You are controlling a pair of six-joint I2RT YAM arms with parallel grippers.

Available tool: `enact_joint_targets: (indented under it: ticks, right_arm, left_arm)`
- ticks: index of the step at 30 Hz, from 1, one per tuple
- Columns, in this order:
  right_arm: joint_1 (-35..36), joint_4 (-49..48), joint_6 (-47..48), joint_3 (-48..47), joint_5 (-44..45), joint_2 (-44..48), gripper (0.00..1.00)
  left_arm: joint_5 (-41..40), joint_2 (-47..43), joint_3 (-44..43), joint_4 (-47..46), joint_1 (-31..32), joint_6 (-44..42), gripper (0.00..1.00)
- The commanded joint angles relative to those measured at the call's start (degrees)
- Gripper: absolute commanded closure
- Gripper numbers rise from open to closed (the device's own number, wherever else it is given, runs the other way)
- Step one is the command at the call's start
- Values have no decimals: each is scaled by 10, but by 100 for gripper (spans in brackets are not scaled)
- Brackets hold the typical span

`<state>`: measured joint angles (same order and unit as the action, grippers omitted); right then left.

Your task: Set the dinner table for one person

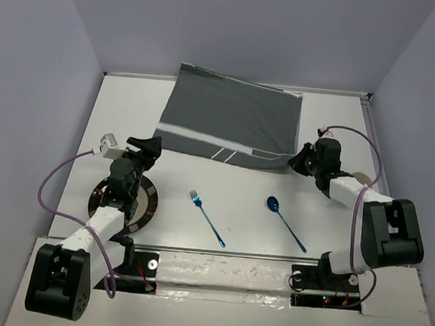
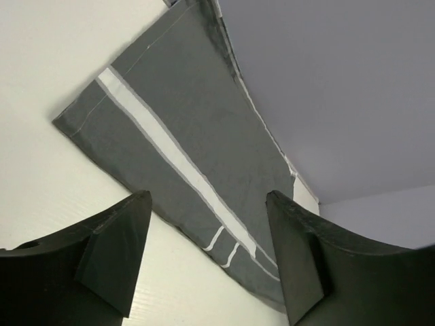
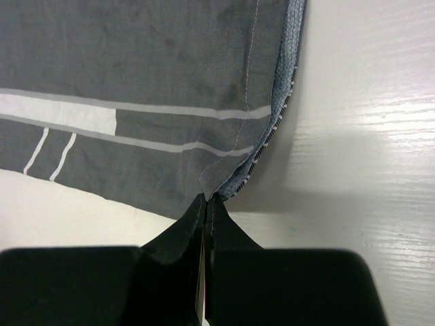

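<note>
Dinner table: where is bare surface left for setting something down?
On the dinner table, bare: the far-left corner beside the placemat, the strip between placemat and fork, and the gap between fork and spoon. Crowded: near left, where the plate sits under the left arm, and the placemat's near-right corner, pinched by the right fingers.

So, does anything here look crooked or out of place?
The grey placemat lies skewed at the far edge, its back edge seemingly riding up the wall, its near right corner pinched by the right gripper. The blue fork and blue spoon lie slanted, apart from the plate.
</note>
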<state>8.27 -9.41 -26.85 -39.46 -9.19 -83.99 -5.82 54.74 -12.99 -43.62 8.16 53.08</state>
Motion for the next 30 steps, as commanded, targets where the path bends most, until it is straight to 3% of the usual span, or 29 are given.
enact_joint_targets:
  ticks: [1,7,19,30]
  right_arm:
    - [0,-55,-12,25,52,38,100]
    - [0,-4,-1,17,138,67,100]
    - [-6,-16,6,11,68,80,100]
    - [-6,-38,-3,17,12,71,100]
  left_arm:
    - [-35,-16,3,53,4,-53,27]
    - [-106,40,-84,152,45,-143,37]
    - [-145,252,-238,231,60,-163,46]
    - [-161,362,-272,239,59,-139,44]
